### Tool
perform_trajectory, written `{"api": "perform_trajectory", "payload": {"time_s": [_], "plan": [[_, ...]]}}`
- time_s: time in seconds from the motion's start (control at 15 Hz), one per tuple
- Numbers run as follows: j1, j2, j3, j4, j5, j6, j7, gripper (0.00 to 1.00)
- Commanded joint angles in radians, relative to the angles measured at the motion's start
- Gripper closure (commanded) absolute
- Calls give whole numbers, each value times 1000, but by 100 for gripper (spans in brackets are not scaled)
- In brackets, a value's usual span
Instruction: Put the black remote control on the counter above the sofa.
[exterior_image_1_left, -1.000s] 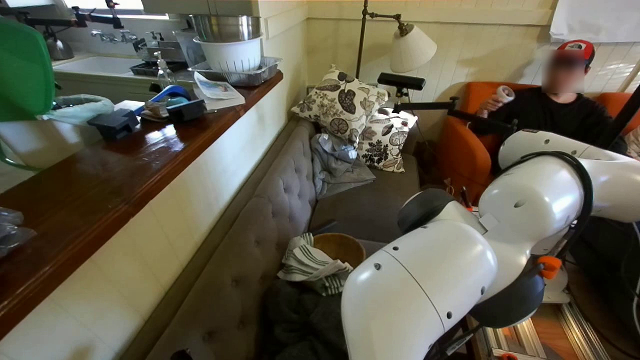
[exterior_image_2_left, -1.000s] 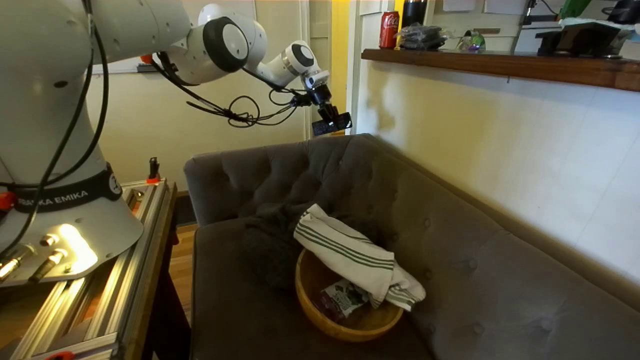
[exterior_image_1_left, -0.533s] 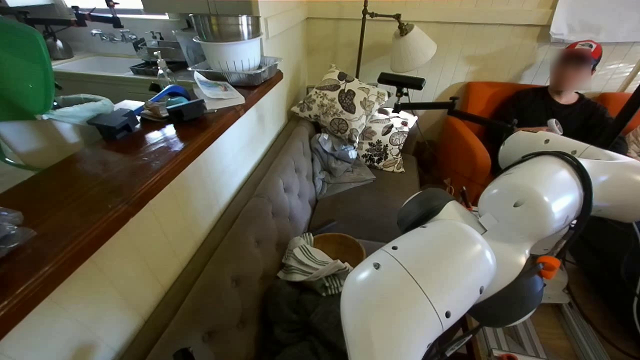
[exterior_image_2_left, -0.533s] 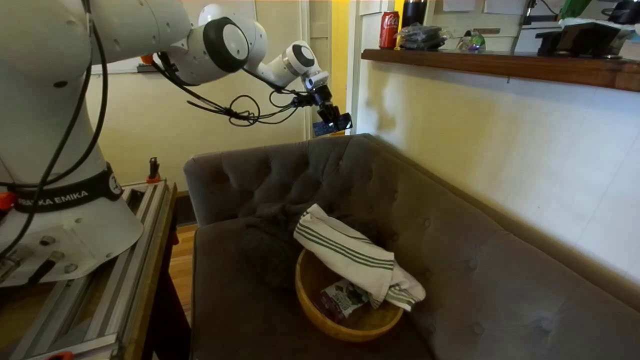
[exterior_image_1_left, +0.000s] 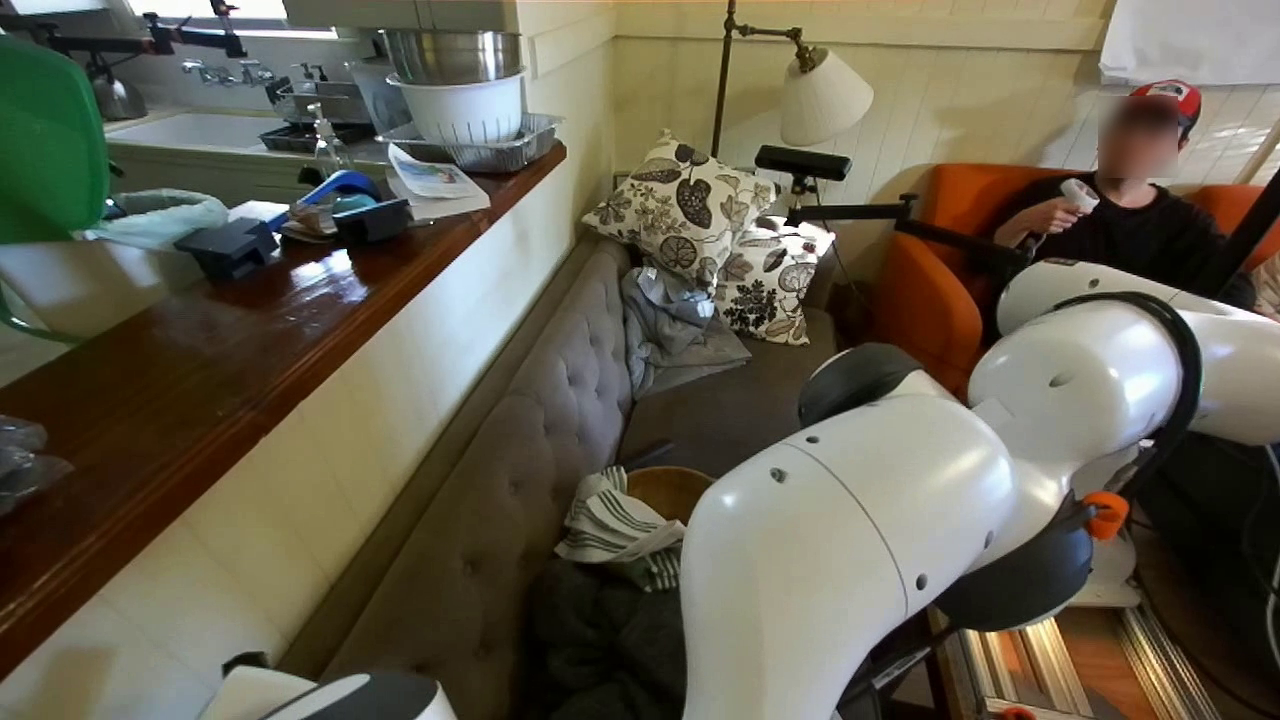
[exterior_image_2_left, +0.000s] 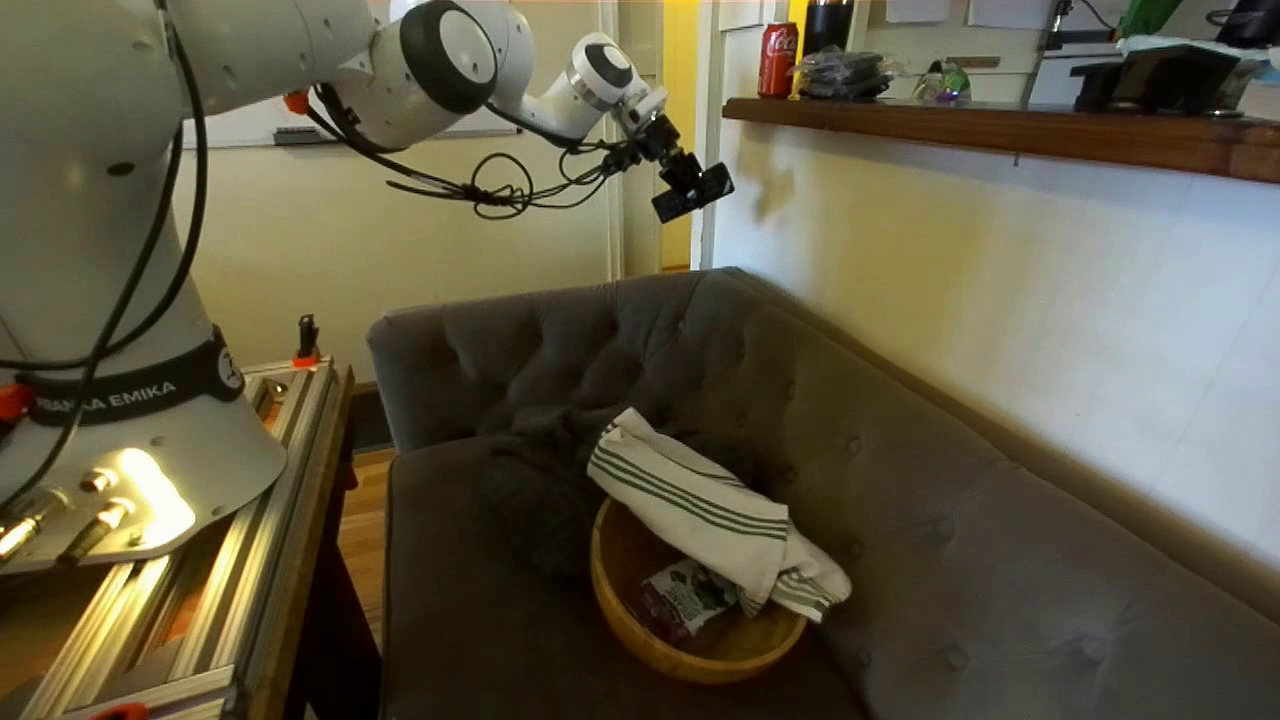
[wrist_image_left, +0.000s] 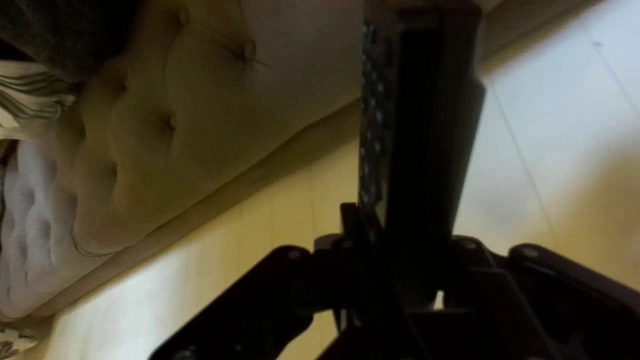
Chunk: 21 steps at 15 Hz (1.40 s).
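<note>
The black remote control (exterior_image_2_left: 712, 188) is held in my gripper (exterior_image_2_left: 682, 176), tilted, in the air above the far end of the sofa (exterior_image_2_left: 940, 510) and near the wall. In the wrist view the remote (wrist_image_left: 425, 130) stands out from between the fingers (wrist_image_left: 405, 240), its buttons facing left. The fingers are shut on it; their contact is dark. The counter (exterior_image_2_left: 1000, 130) is a reddish-brown ledge to the right of and higher than the remote in an exterior view. Its glossy top (exterior_image_1_left: 200, 370) shows in an exterior view, where gripper and remote are out of view.
On the counter are a red can (exterior_image_2_left: 778, 60), a plastic-wrapped dark bundle (exterior_image_2_left: 843, 75), black holders (exterior_image_1_left: 230, 248) and a tray with bowls (exterior_image_1_left: 470, 140). A wooden bowl (exterior_image_2_left: 640, 650) with a striped towel (exterior_image_2_left: 690, 490) sits on the sofa. A person (exterior_image_1_left: 1120, 215) sits in an orange armchair (exterior_image_1_left: 925, 290).
My gripper has risen and moved toward the wall and counter with the remote in it. The remote is tilted more. A white wrist link now shows at the bottom of an exterior view.
</note>
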<state>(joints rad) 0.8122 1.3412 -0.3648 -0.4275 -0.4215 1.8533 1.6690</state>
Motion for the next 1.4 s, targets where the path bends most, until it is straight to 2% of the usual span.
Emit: {"api": "perform_trajectory", "payload": {"time_s": [0.0, 0.13, 0.6, 0.93, 1.07, 1.13, 1.2, 1.33], "plan": [[6, -51, -9, 2, -22, -1, 59, 92], [5, -61, 4, 3, -8, -37, 91, 92], [101, -66, -80, 10, -97, -137, 406, 92], [114, -75, -80, 11, -103, -149, 522, 92], [115, -83, -84, 11, -99, -208, 600, 92], [103, -68, -58, 11, -95, -171, 505, 92], [102, -70, -55, 11, -95, -180, 502, 70], [100, -67, -52, 9, -94, -180, 493, 70]]}}
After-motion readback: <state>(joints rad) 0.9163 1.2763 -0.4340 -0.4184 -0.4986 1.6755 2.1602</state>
